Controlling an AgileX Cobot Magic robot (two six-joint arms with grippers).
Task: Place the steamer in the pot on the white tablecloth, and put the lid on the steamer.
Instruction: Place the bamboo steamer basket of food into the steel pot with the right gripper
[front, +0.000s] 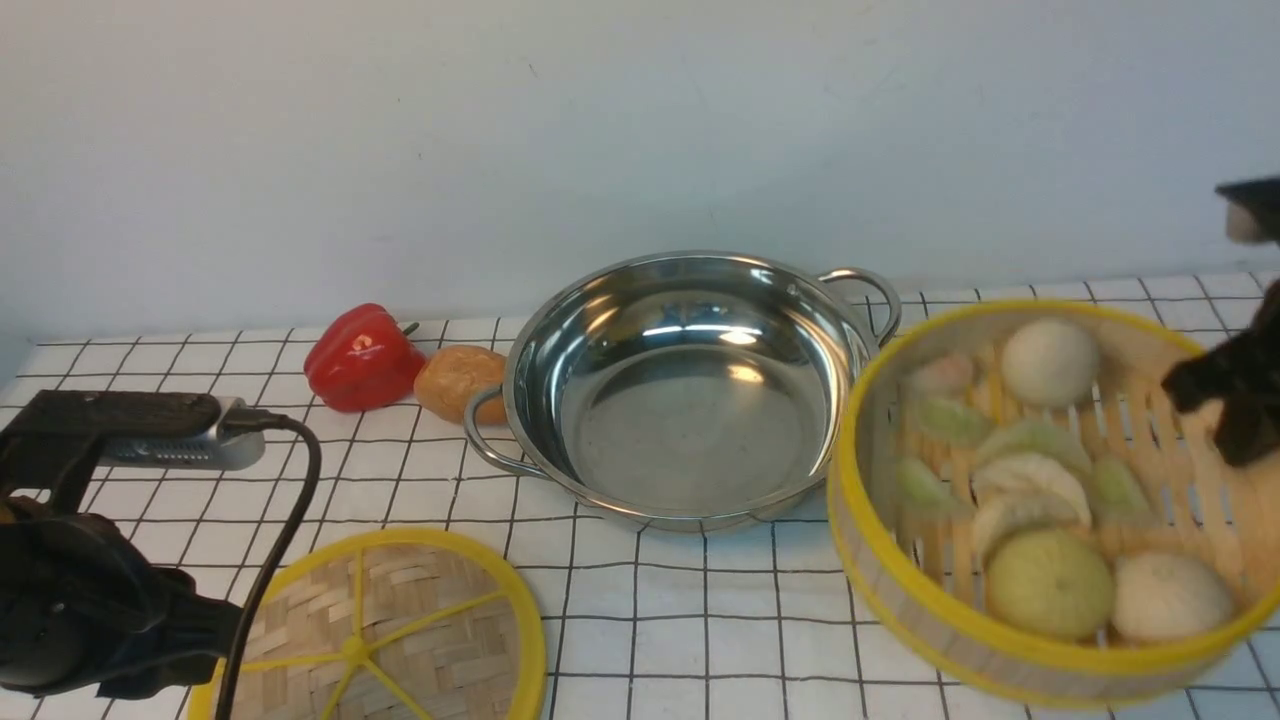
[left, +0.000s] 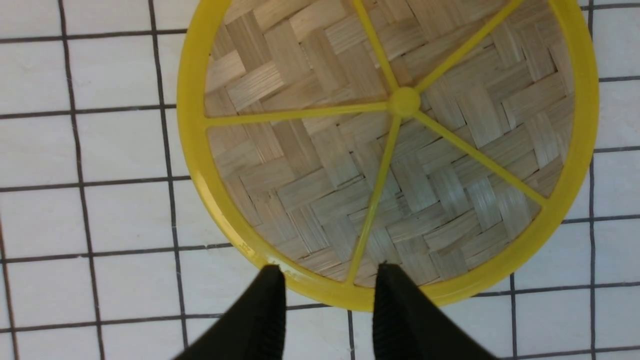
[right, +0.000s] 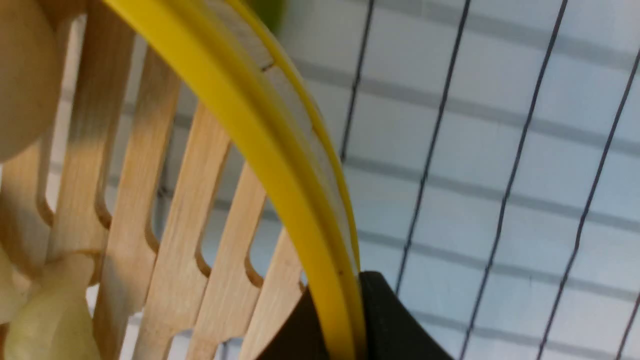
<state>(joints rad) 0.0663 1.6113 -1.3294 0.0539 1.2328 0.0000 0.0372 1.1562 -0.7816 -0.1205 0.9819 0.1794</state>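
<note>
Right fingers (right: 395, 325) pinch the steamer (front: 900, 600) wall at its yellow rim; probably light and stiff, but loose buns (front: 1050, 585) demand level carrying. Left fingers (left: 260, 315) gape empty over the lid (left: 350, 175).

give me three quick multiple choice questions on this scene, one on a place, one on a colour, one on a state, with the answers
1. Where does the lid lie? A in the pot B on the white tablecloth C on the steamer
2. What colour is the pepper beside the pot? A red B green C yellow
3. What is the right gripper doing? A hanging open B gripping the lid C gripping the steamer's rim

Answers: 1 B, it lies flat on the grid cloth by the open left gripper. 2 A, it is glossy red. 3 C, its fingers pinch the yellow rim, with the steamer tilted.
</note>
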